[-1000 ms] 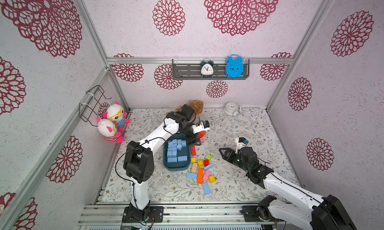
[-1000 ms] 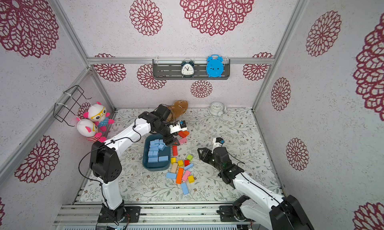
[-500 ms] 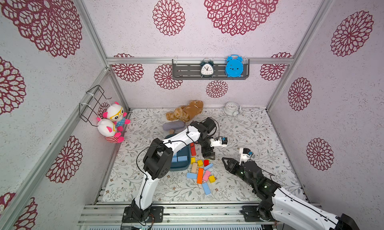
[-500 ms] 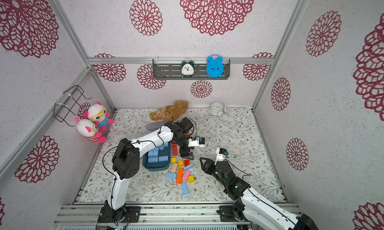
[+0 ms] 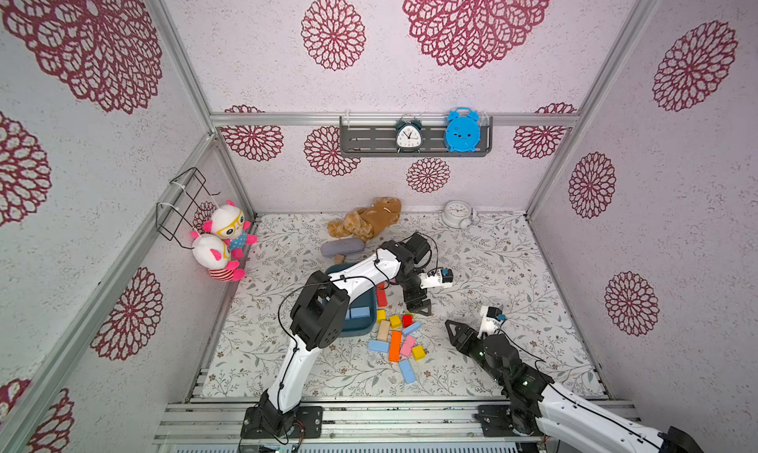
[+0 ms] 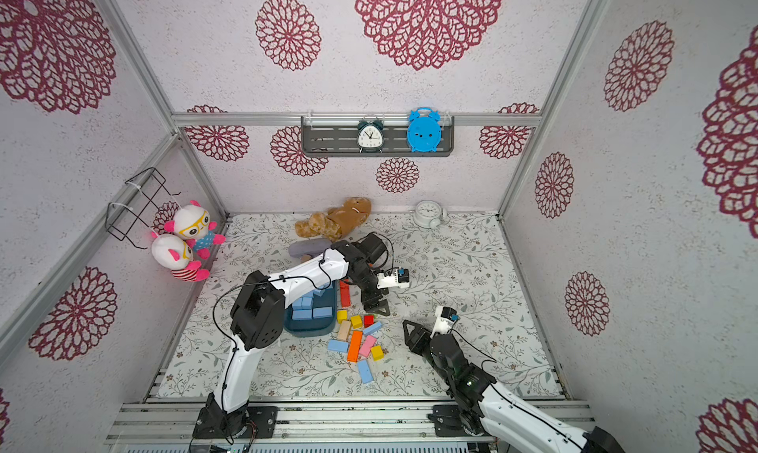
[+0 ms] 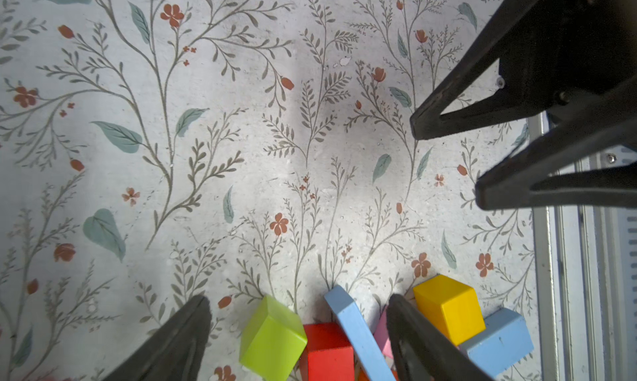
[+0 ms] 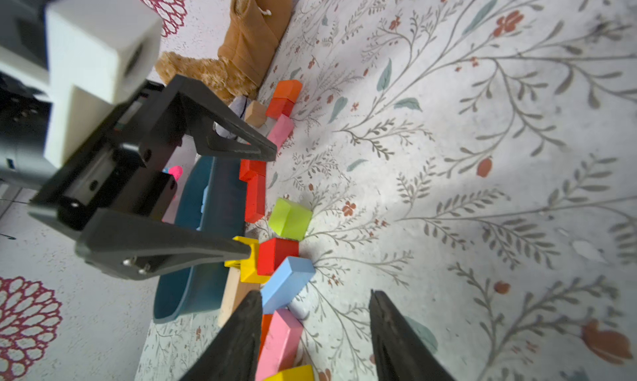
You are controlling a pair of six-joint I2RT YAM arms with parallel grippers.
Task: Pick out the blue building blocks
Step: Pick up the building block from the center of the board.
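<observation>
Overhead, in both top views, the left gripper (image 5: 418,309) hangs spread; blue building blocks (image 5: 360,312) lie in the tray (image 5: 353,330) and loose beside it. Left wrist: a blue bar (image 7: 356,326) shows between its jaws. Right wrist: the right gripper (image 8: 316,296) is parted, empty, near that bar.

Bright even light, soft shadows; left pincer (image 7: 298,301) slightly blurred.

The left arm (image 5: 361,271) and right arm (image 5: 582,414) have white shells, black joints and thin black cables. The black triangular fingers (image 8: 155,248) carry small screws.
</observation>
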